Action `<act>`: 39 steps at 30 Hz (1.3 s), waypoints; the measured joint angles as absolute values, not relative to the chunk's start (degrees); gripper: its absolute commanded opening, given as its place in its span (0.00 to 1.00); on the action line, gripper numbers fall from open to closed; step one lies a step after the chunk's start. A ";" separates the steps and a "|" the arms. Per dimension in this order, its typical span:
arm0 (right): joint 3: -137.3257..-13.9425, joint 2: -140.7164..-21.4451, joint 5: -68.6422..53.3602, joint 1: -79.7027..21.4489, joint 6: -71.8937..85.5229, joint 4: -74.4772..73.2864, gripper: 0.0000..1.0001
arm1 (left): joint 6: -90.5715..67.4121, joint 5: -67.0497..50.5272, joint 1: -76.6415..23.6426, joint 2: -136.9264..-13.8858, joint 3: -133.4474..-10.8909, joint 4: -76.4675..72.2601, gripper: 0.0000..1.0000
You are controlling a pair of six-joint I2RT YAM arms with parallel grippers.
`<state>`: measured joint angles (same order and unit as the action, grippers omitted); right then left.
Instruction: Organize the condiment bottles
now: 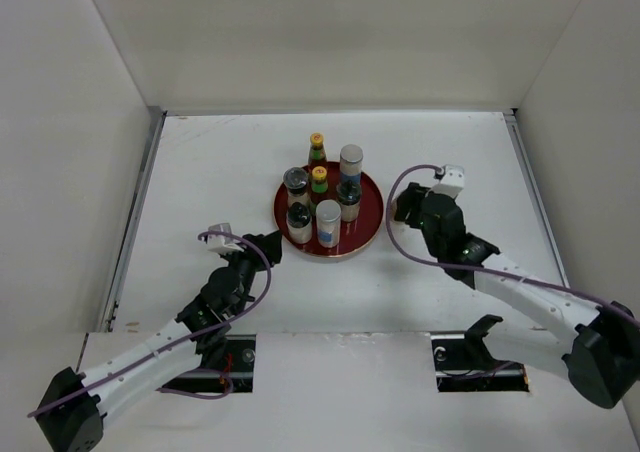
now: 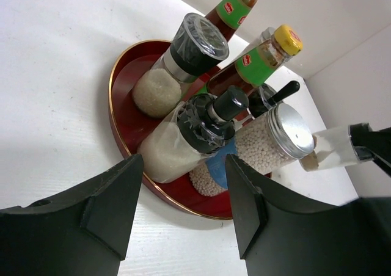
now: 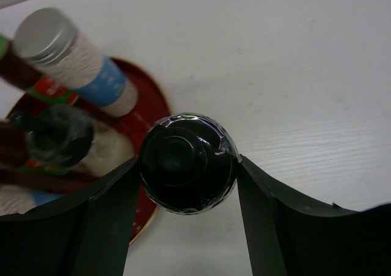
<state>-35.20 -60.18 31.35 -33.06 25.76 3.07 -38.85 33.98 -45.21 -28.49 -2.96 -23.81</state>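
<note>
Though the left pincer point(image 2: 183, 178) hangs released, the right pincer point(image 3: 186, 179) clenches a black-lidded jar point(image 3: 183, 160) at lower centre — presumably bound for the red tray point(image 1: 374, 212)

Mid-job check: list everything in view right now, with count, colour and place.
White table: one, white, under everything.
Round red tray with a gold rim: one, red, table centre.
Dark red sauce bottles with green necks and yellow caps: two, one mid-tray, one at its far edge.
Silver-lidded shaker jars with blue labels: two, pale contents, tray's near middle and far right.
Dark-lidded jars on the tray: three, two at its left, one at its right.
Dark-lidded jar off the tray: one, beside its right rim.
Left gripper: one, black, open and empty, at the tray's near-left rim.
Right gripper: one, black, fingers against both sides of the off-tray jar's lid.
</note>
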 measured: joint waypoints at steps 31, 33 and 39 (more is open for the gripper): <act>-39.72 -81.45 32.05 -47.90 30.89 15.62 0.80 | -38.83 34.02 -45.56 -27.44 -2.96 -23.83 0.54; -39.72 -81.71 32.29 -48.56 30.94 15.68 0.85 | -38.83 34.02 -45.67 -27.44 -2.96 -23.81 0.55; -39.57 -78.56 33.06 -50.09 30.94 14.87 0.98 | -38.85 34.02 -45.65 -27.46 -2.96 -23.81 0.64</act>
